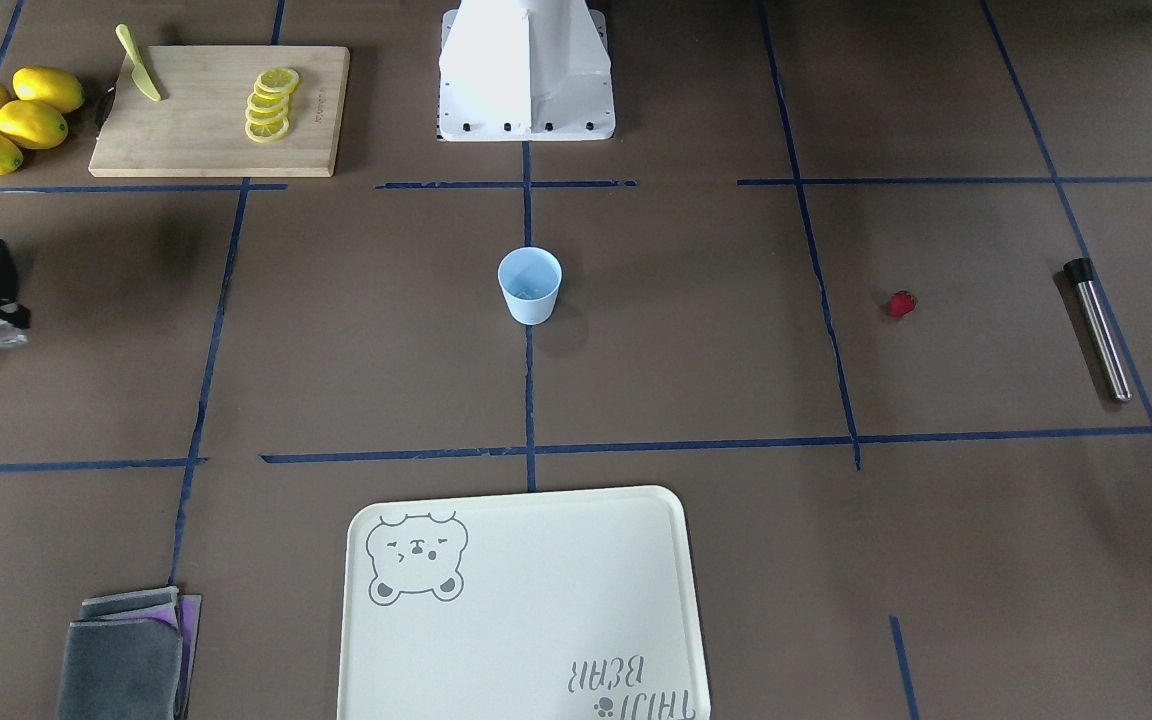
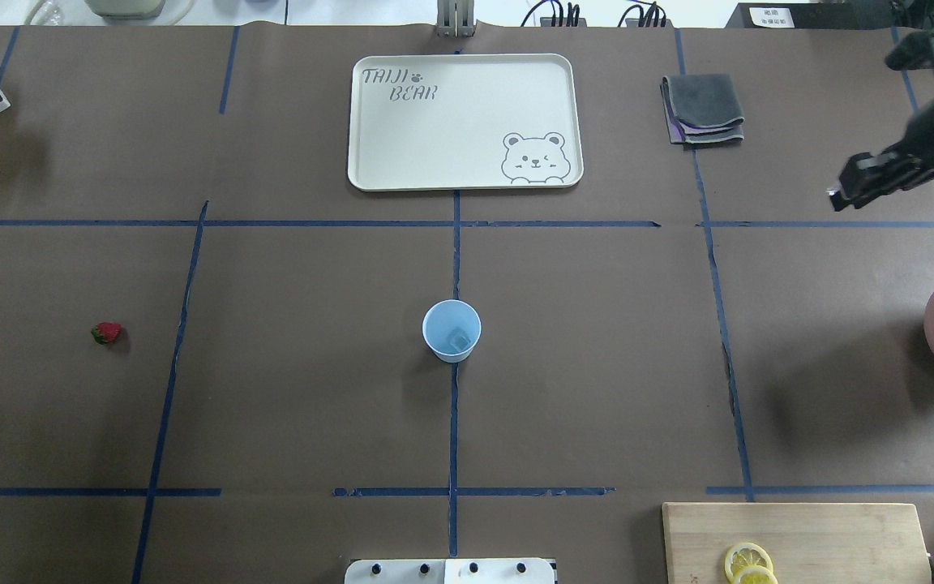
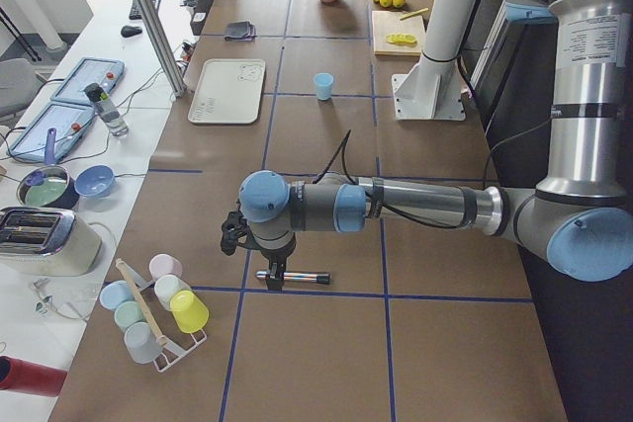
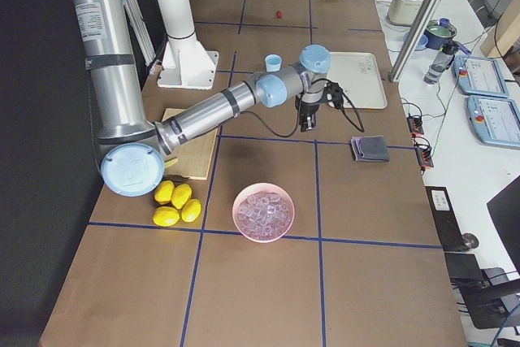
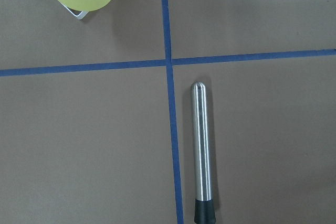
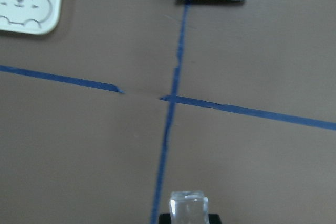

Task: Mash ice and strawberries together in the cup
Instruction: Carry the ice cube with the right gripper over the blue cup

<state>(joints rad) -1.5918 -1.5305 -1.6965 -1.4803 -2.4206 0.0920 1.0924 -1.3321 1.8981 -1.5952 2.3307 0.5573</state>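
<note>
The pale blue cup (image 2: 452, 330) stands upright at the table's centre, with one ice cube (image 2: 459, 341) inside it. A single red strawberry (image 2: 107, 332) lies alone on the robot's left side of the table. My right gripper (image 2: 844, 193) hovers above the table on the far right, shut on a clear ice cube (image 6: 188, 209). Only the exterior left view shows my left gripper (image 3: 274, 282). It hangs just over a steel muddler (image 5: 201, 145), and I cannot tell whether it is open or shut.
A pink bowl (image 4: 263, 212) full of ice sits near the right end. A cream tray (image 2: 402, 162), folded cloths (image 2: 702, 109), a cutting board (image 1: 186, 140) with lemon slices and a knife, whole lemons (image 1: 16, 120) and a cup rack (image 3: 158, 308) ring the work area.
</note>
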